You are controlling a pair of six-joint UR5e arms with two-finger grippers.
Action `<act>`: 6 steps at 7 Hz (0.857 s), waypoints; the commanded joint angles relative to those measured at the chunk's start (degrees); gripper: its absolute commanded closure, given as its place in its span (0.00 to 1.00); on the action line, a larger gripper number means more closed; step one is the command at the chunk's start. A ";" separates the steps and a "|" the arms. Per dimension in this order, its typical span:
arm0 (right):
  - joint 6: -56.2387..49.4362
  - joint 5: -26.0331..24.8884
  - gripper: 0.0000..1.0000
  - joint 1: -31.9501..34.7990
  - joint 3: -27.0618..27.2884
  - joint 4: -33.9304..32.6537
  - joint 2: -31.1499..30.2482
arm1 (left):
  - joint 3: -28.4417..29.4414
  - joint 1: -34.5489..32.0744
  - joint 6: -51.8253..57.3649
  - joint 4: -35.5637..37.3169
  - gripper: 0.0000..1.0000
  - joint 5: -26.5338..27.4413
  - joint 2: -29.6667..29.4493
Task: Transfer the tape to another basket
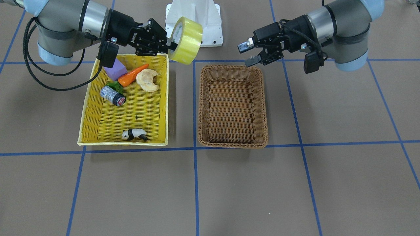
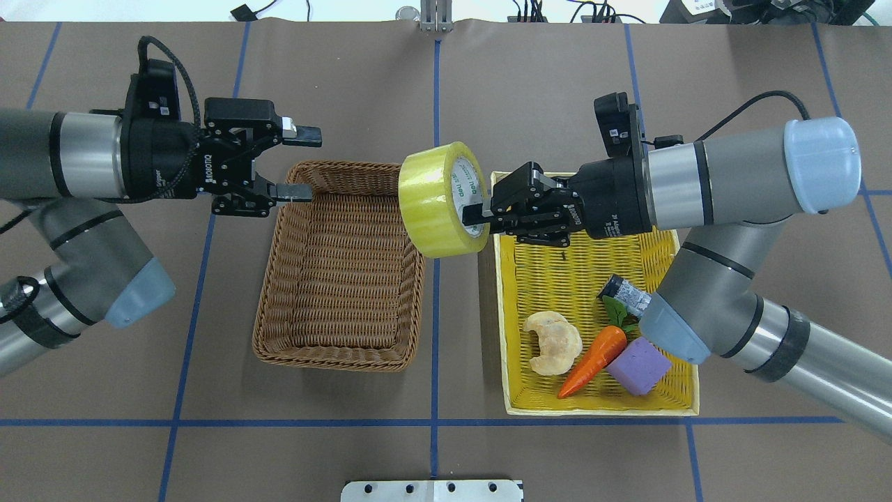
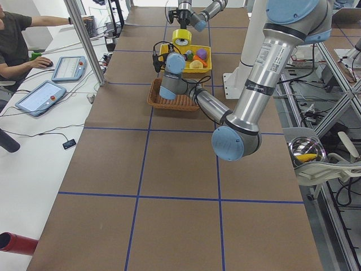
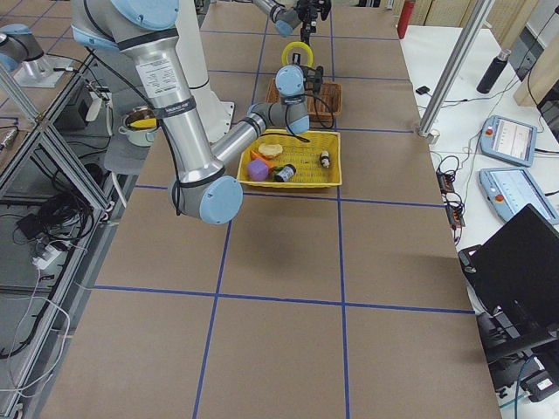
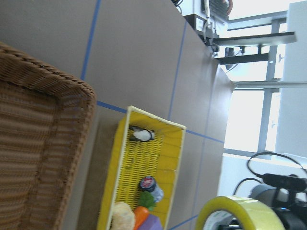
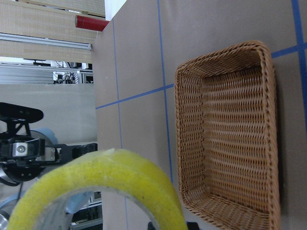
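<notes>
Hanging between tray [image 2: 599,410] and basket [image 2: 334,359], the tape [image 2: 435,202] is pinched by the right gripper [image 2: 474,213]. Left gripper [image 2: 304,162]: fingers spread.

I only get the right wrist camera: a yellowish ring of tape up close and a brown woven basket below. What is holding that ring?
Observer: The right arm's fingers are shut on the wall of the translucent yellowish packing tape roll, held on edge in the air.
Visitor: Is it above the basket?
Observer: Not quite; it seems to hang over the gap between the brown wicker basket and a bright yellow woven tray.
Visitor: Anything in that tray?
Observer: A toy carrot, a purple block, a pale croissant-shaped pastry, a small grey cylinder and a panda figure.
</notes>
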 commanded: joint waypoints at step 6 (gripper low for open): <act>20.59 -1.50 1.00 -5.97 -6.27 17.96 2.45 | 1.95 10.83 -7.08 -14.79 0.06 8.95 -5.99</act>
